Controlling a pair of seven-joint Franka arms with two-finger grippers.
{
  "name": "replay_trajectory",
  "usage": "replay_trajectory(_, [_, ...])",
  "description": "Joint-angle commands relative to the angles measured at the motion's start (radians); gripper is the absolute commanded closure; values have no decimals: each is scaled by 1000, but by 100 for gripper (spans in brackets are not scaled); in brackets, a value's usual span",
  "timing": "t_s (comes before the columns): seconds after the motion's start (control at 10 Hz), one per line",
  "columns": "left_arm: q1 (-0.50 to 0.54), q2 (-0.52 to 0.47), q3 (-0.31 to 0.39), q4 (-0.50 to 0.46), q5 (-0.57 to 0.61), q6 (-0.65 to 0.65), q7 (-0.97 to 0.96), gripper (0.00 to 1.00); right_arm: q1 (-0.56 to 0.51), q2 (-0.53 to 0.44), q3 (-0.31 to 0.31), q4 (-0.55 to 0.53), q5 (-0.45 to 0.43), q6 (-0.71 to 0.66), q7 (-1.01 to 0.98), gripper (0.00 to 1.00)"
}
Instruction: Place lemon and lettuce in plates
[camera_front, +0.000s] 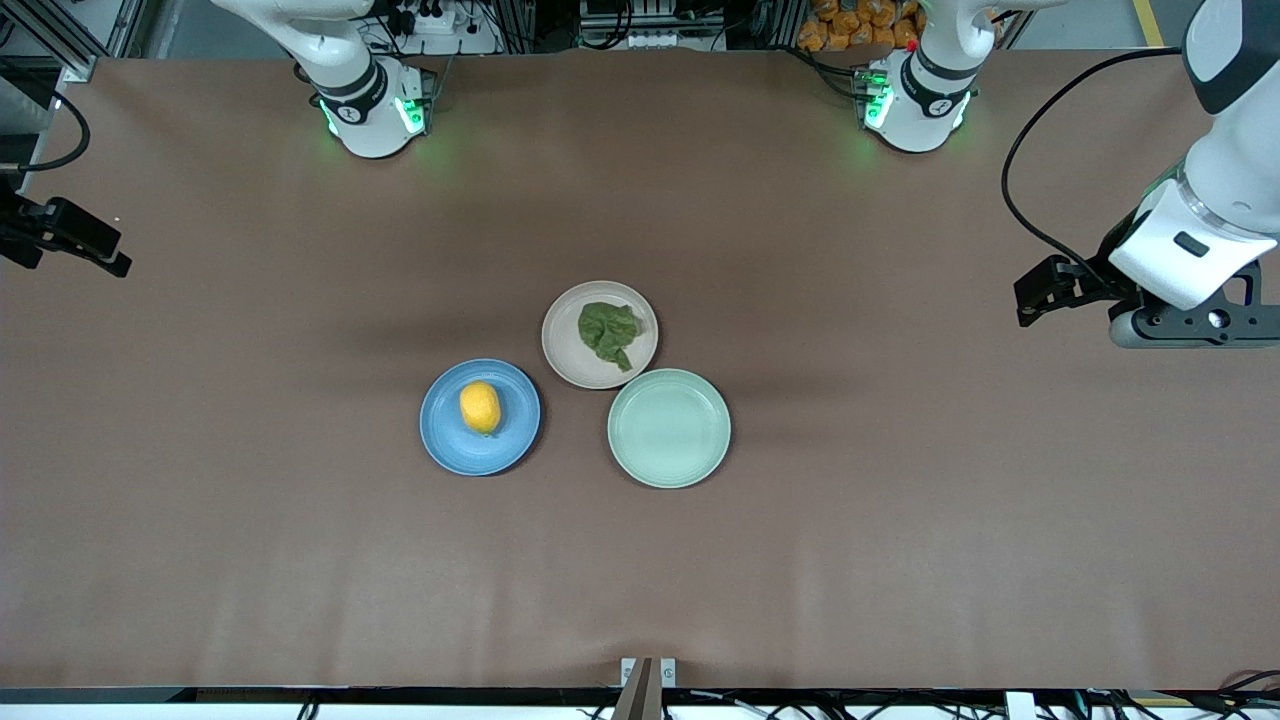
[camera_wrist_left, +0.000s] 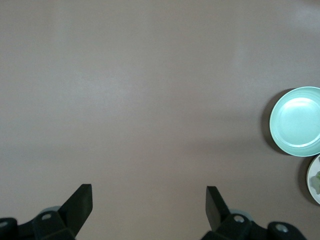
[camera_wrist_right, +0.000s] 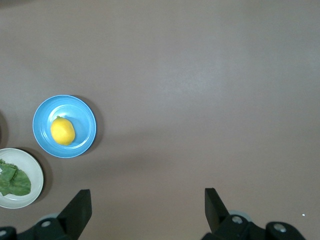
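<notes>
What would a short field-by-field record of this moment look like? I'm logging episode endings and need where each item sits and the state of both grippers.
lemon: lemon lies in the blue plate
lettuce: lettuce lies in the beige plate
mint-green plate: mint-green plate holds nothing, nearer the front camera than the beige plate
left gripper: left gripper open, empty, over bare table toward the left arm's end
right gripper: right gripper open, empty, over bare table toward the right arm's end
task: both items in plates

I read no text, label, brand or number anywhere: none on plates, brown table cover or white robot arms.
</notes>
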Motion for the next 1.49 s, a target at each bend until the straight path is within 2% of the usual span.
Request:
replay_trajectory(0.0, [4,-2,-3,4,24,6,6,0,-15,4,11,15,-8,-12,3,0])
replay_trajectory(0.5, [47,0,-3,-5,46,5,12,0,-13,4,11,15,-8,-12,3,0])
replay_trajectory(1.39, [46,0,-3,-5,46,2,9,0,-15,6,11,13,-8,-12,3,0])
